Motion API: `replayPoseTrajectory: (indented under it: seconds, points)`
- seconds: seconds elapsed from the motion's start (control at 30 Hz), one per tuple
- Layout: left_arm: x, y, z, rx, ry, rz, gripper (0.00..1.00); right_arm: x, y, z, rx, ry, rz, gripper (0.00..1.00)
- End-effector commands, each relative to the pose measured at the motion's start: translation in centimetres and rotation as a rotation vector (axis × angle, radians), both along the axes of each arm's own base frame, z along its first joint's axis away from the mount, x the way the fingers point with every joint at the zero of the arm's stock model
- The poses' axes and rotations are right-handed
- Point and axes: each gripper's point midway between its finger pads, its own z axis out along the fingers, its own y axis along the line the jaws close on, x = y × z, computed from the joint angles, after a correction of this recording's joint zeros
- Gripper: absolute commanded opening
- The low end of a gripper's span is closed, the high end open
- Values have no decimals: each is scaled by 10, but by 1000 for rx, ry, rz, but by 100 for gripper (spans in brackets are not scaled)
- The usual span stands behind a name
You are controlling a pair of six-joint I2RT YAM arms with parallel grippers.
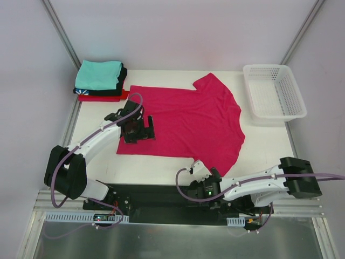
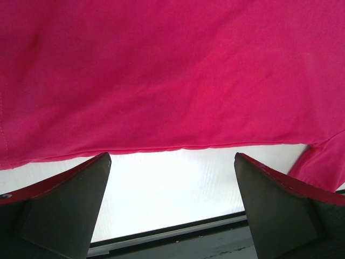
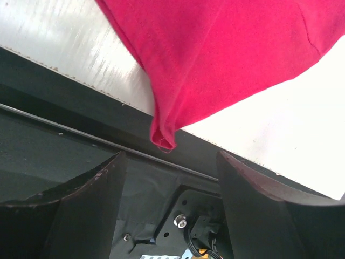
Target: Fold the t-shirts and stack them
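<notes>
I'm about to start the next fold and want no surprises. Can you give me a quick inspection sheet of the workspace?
Surface: white table, largely covered by cloth.
Job's things: crimson-pink t-shirt spread flat and unfolded, sleeve tip hanging past the near edge. Folded stack far left: teal t-shirt on top, black t-shirt, red t-shirt at the bottom.
Clutter: white mesh basket far right, nothing seen inside.
Grippers: left gripper open at the shirt's near side edge; right gripper open below the sleeve tip; neither holds cloth.
Cables: purple cables along both arms, no snag seen.
Surroundings: pale walls; nothing else seen.
</notes>
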Motion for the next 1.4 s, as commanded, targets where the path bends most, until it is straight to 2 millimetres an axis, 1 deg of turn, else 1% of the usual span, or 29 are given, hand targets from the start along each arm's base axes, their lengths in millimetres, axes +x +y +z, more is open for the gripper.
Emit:
replayPoseTrajectory:
  seconds: [0.0,0.03,0.17,0.33,0.53,0.77,0.9,1.1,1.27,1.37]
  points:
    - [-1,-2,14,-8,-38,2,99,-7,12,-1,10,-36,-50,71]
    - [-1,-2,14,-4,-38,1,99,-8,12,-5,-17,-40,-48,71]
    - [-3,-2,13,-5,-32,-2,99,-10,9,-10,-18,-50,-93,70]
    - [-5,-3,12,-3,-28,-2,99,-7,-7,-9,-34,-67,-149,68]
    - [-7,-5,12,-8,-25,-5,99,1,-16,-4,-30,-96,-217,65]
    - [-9,-6,12,-9,-25,-6,99,8,-13,-8,-39,-89,-228,64]
    - [-8,-7,13,-10,-28,-8,99,8,-4,-17,-35,-65,-233,63]
    - [-10,-6,12,-5,-21,-12,99,7,-1,-27,-51,-45,-233,63]
    - [-11,-6,11,-5,-19,-13,99,9,-5,-27,-54,-48,-247,59]
    - [-12,-7,11,-10,-18,-12,99,10,-6,-27,-41,-47,-260,54]
